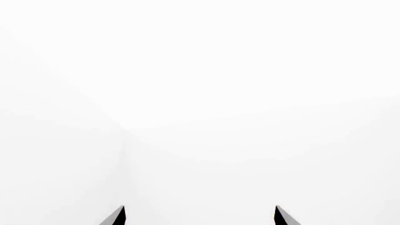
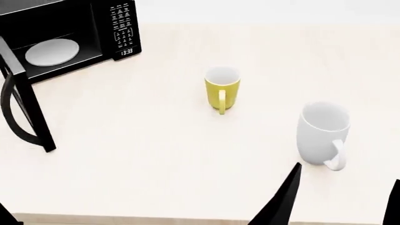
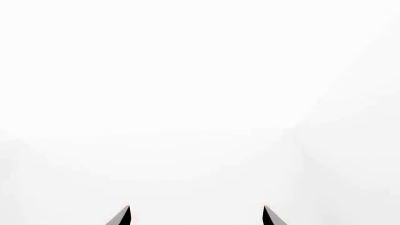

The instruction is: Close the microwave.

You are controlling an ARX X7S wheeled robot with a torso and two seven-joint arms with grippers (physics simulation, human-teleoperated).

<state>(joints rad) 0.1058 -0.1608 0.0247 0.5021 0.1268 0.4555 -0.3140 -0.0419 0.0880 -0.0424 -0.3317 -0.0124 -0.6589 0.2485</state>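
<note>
The black microwave (image 2: 100, 18) stands at the table's far left with its door (image 2: 28, 110) swung wide open toward me. The curved handle (image 2: 6, 105) faces outward, the white turntable plate (image 2: 52, 51) lies inside, and the keypad (image 2: 122, 26) sits above the clock (image 2: 125, 51). My right gripper (image 2: 348, 172) is open at the near right edge, far from the door. In its wrist view the right gripper (image 3: 196, 207) faces only blank white. My left gripper (image 1: 200, 207) is also open onto white, with nothing between its fingers.
A yellow mug (image 2: 222, 89) stands mid-table with its handle toward me. A larger white mug (image 2: 323, 133) stands right of it, just beyond my right gripper. The white table (image 2: 144, 164) ends at the near edge below. A dark sliver of my left arm (image 2: 5, 217) shows there.
</note>
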